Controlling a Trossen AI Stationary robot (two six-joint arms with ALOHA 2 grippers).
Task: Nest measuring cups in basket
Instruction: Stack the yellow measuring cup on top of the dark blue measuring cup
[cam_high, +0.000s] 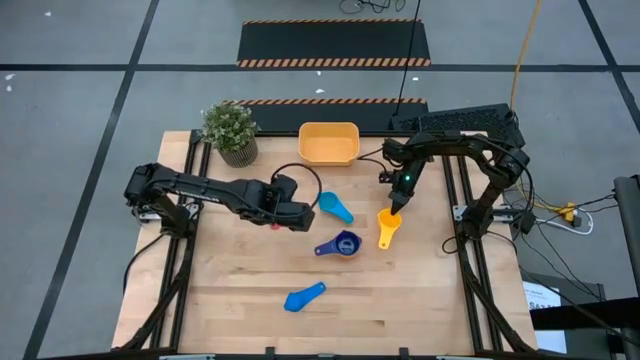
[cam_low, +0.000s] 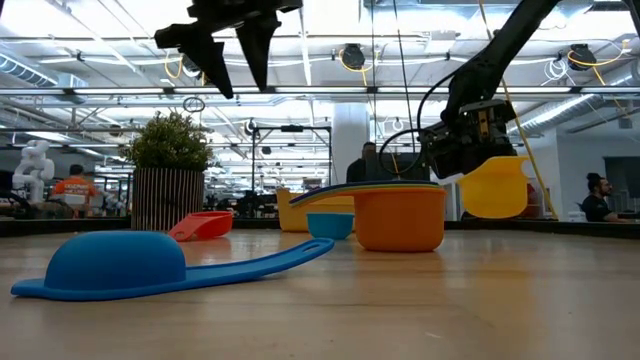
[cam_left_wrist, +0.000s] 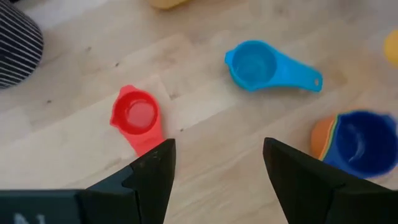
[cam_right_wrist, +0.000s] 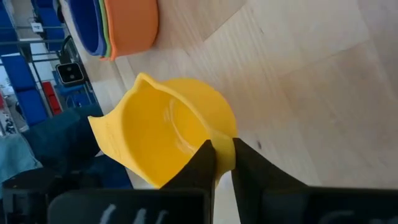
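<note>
My right gripper (cam_high: 397, 206) is shut on a yellow measuring cup (cam_high: 388, 222), held over the table's right half. My left gripper (cam_left_wrist: 217, 162) hangs open above the table, and a red cup (cam_left_wrist: 137, 117) stands mouth up just beyond its fingertips. A light blue cup (cam_high: 335, 207) stands upright near the middle. A dark blue cup sits nested in green and orange ones (cam_high: 341, 244). Another light blue cup (cam_high: 305, 296) lies mouth down near the front. The orange-yellow basket (cam_high: 328, 143) stands at the far edge. My right gripper pinches the wall of the yellow cup's bowl at its rim (cam_right_wrist: 222, 144); one finger looks to be inside the bowl and one outside. The fingers come slanting down from the table's far right. The cup (cam_low: 495, 185) hangs tilted, clear of the table.
A small potted plant (cam_high: 230, 131) stands at the far left corner beside the basket. Bare wood lies along the near edge and at the front right. People and shelving show in the room beyond the table.
</note>
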